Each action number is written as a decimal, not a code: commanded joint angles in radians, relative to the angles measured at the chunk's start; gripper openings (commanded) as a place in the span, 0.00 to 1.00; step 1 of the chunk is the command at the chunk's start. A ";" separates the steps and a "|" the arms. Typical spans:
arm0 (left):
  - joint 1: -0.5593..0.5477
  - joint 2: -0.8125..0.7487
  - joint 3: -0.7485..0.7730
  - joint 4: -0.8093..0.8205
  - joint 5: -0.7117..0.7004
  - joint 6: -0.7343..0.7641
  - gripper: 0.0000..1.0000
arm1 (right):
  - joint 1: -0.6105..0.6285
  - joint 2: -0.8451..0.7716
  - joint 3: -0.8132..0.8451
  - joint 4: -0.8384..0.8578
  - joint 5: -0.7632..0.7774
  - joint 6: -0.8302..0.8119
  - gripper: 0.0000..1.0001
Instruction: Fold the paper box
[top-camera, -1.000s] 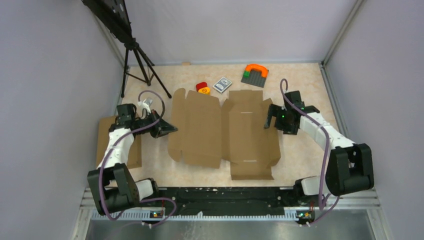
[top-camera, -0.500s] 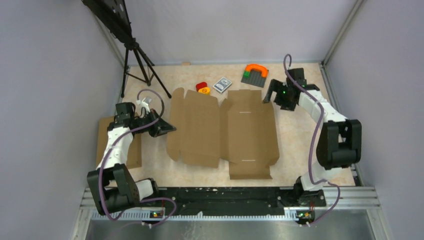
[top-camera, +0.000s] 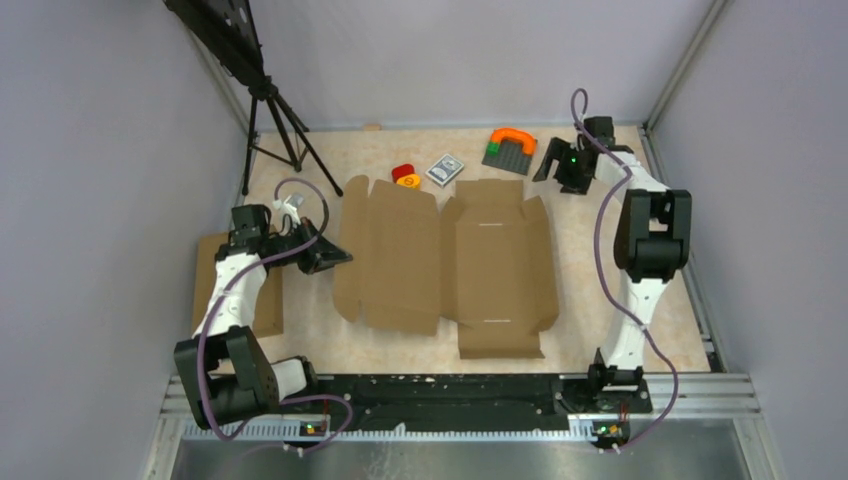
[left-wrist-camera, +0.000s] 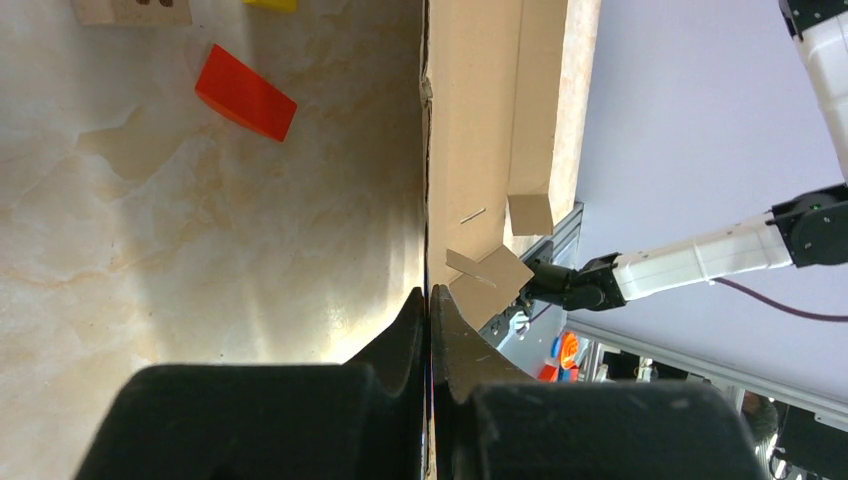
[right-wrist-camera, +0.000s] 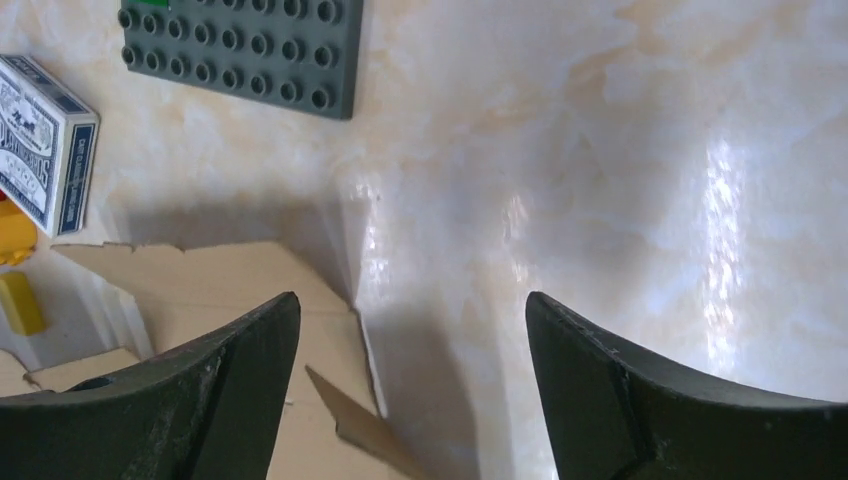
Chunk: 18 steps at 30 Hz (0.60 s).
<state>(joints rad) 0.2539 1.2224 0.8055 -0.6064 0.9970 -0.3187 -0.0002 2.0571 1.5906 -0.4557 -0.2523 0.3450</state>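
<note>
Where the paper box (top-camera: 480, 270) lies: mid-table (top-camera: 600, 300), unfolded into a flat die-cut sheet, flaps spread.
Left gripper (top-camera: 337, 257): jaws clenched, tips meeting at the sheet's left flap edge; whether the flap is pinched between them cannot be told.
Right gripper (right-wrist-camera: 412, 305): jaws released and spread wide, nothing between them, over bare table just off the sheet's far right corner.
Grey stud plate (top-camera: 508, 155): just beside the right gripper.
Card pack (top-camera: 445, 168): just beyond the sheet's far edge.
</note>
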 joint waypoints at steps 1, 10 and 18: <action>0.000 0.002 0.012 0.028 0.009 0.006 0.00 | 0.004 0.079 0.095 0.064 -0.172 -0.064 0.81; -0.002 0.021 0.012 0.036 0.015 0.004 0.00 | 0.009 0.158 0.063 0.214 -0.457 -0.095 0.68; -0.027 0.041 0.014 0.058 0.033 -0.005 0.00 | 0.050 0.190 0.058 0.244 -0.545 -0.098 0.56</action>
<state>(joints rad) 0.2413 1.2594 0.8055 -0.5938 0.9970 -0.3195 0.0196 2.2288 1.6375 -0.2703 -0.7078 0.2676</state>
